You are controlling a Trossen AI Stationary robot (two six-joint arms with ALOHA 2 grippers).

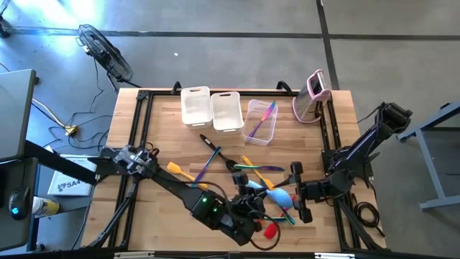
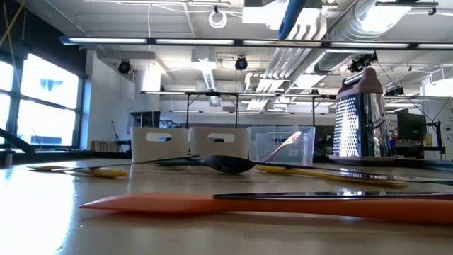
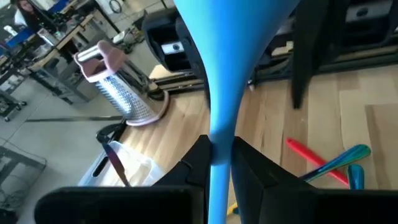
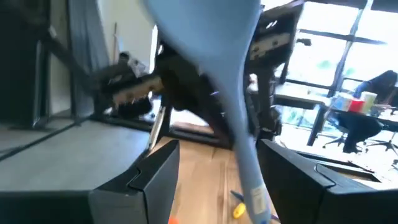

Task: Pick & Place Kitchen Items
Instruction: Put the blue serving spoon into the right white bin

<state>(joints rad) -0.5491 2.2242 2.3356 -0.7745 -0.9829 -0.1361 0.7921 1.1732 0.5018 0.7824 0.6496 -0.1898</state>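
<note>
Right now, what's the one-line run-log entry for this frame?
left gripper: shut on light blue spatula | right gripper: open, fingers either side of same spatula | clear tub: holds one utensil

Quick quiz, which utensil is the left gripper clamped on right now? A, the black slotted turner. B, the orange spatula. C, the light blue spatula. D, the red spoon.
C: the left wrist view shows the left gripper shut on the slim handle of the light blue spatula, with the blade rising above its fingers; the right gripper stands open around the same handle.
</note>
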